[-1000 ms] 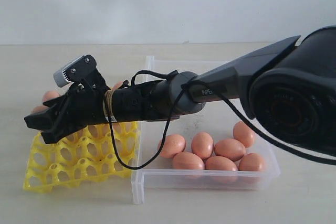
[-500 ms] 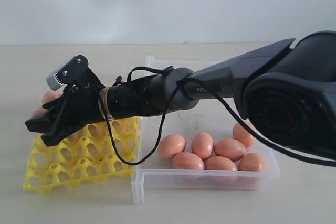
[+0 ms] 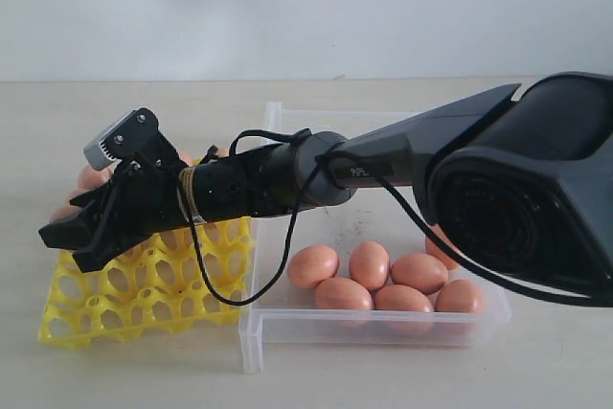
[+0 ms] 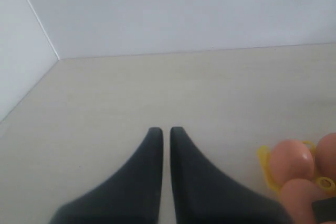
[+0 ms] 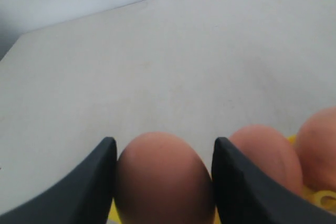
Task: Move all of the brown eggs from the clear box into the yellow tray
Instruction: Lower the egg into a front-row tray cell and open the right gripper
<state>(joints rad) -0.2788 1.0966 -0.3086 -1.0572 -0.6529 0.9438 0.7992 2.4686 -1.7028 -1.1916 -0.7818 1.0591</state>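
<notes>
My right gripper [image 3: 59, 236] reaches across the clear box [image 3: 374, 329] and hangs over the left side of the yellow tray [image 3: 144, 296]. Its fingers are shut on a brown egg [image 5: 164, 178], seen filling the gap in the right wrist view; in the exterior view the gripper partly hides this egg. Several brown eggs [image 3: 370, 264] lie at the front of the clear box. More eggs [image 3: 92, 177] sit in the tray's far cups, and two [image 5: 270, 156] show beside the held one. My left gripper [image 4: 165, 129] is shut and empty over bare table beside a tray corner [image 4: 266, 167].
The right arm's black tube and its looping cable [image 3: 239, 289] cross low over the box's left wall and the tray. A pale wall [image 3: 306, 7] stands behind the table. The left arm does not show in the exterior view.
My right gripper, with the egg still in it, has shifted a little to the left and lower over the tray. The left gripper's earlier state is not shown.
</notes>
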